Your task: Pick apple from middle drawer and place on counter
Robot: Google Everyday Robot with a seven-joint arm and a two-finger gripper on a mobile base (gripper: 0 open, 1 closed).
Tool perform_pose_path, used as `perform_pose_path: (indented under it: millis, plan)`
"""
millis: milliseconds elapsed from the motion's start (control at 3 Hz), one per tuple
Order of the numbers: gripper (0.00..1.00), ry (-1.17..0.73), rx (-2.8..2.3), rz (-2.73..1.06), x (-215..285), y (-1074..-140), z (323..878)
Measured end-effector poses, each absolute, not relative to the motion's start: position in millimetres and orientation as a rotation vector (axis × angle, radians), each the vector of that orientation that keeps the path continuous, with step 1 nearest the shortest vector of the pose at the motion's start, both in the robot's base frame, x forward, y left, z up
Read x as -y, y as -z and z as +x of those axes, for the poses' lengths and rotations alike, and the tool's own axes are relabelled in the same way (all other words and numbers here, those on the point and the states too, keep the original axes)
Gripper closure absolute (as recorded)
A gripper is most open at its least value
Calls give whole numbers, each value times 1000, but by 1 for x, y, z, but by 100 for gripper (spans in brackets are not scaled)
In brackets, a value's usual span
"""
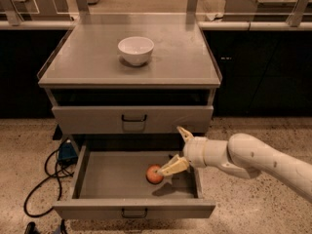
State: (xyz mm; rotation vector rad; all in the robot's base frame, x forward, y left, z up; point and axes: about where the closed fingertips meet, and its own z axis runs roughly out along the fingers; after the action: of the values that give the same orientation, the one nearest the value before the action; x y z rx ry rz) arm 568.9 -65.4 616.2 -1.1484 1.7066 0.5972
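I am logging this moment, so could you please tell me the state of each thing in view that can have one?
hand: open, over the right part of the middle drawer, just beside the apple.
apple: lying on the drawer floor, not lifted.
middle drawer: pulled open.
upper drawer: shut.
white bowl: upright on the counter.

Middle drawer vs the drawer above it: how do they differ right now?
The middle drawer is pulled out; the drawer above it is shut. The middle drawer's inside shows, with the apple in it; the drawer above it shows only its front. Both have grey fronts with small dark handles. The gripper, open, is over the middle drawer, beside the apple.
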Motion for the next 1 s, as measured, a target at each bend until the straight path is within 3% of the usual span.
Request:
perform_pose_path:
  millis: [333,1000]
  plan:
    - [0,-566,-1778,-1171,33,-591,591]
    - [0,-631,-1821,-1187,16,-555,596]
